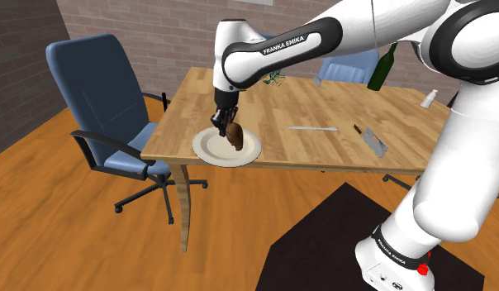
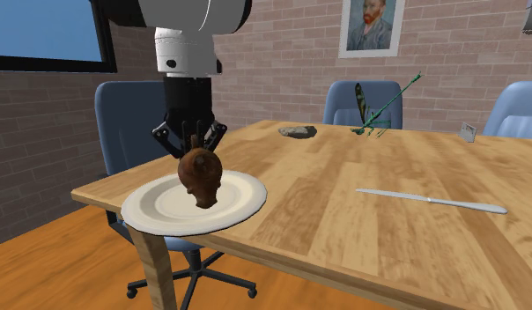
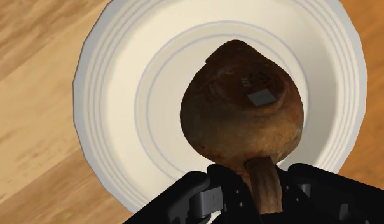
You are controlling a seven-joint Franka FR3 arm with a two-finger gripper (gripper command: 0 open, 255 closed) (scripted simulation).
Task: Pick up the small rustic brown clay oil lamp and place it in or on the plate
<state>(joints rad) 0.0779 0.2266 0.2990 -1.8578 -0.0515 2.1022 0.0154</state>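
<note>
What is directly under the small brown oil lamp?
The round white plate, on the wooden table. The brown oil lamp hides the plate's middle and any contact with it.

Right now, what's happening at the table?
The Franka arm's gripper holds the brown oil lamp by its handle, fingers shut on it, over the middle of the white plate at a corner of the wooden table. I cannot tell whether the lamp touches the plate yet. It is not released.
</note>
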